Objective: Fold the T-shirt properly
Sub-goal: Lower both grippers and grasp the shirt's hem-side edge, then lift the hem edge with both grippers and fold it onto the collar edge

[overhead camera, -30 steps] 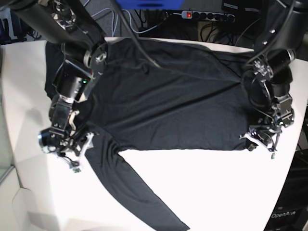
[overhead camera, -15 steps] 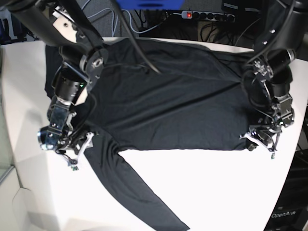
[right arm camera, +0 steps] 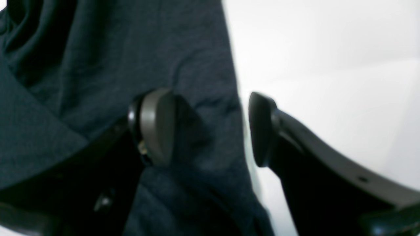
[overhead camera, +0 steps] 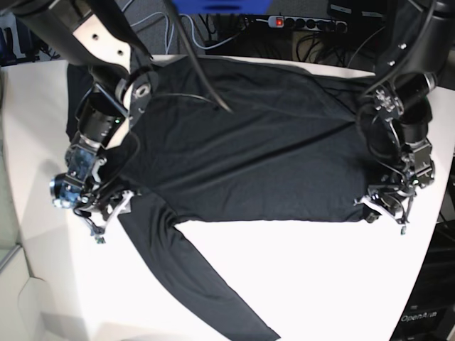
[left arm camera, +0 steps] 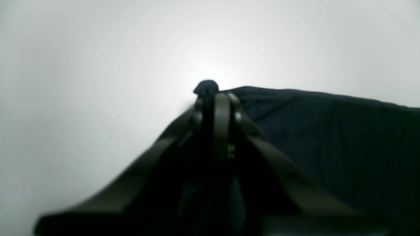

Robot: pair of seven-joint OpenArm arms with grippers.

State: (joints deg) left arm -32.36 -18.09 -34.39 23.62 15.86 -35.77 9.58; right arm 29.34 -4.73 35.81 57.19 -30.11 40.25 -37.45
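My left gripper [left arm camera: 215, 95] pinches the T-shirt [overhead camera: 249, 142] hem; my right gripper [right arm camera: 210, 127] gapes astride the shoulder edge, readying a fold.

T-shirt [overhead camera: 249, 135] sleeve end cut off at bottom edge, left-wrist fingers [left arm camera: 221, 111] blurred

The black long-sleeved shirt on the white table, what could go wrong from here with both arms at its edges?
The left gripper is shut on only a small nub at the hem corner of the thin black long-sleeved shirt, so the fabric may slip out when lifted. The right gripper is open astride the shirt's edge; closing there might catch very little cloth.
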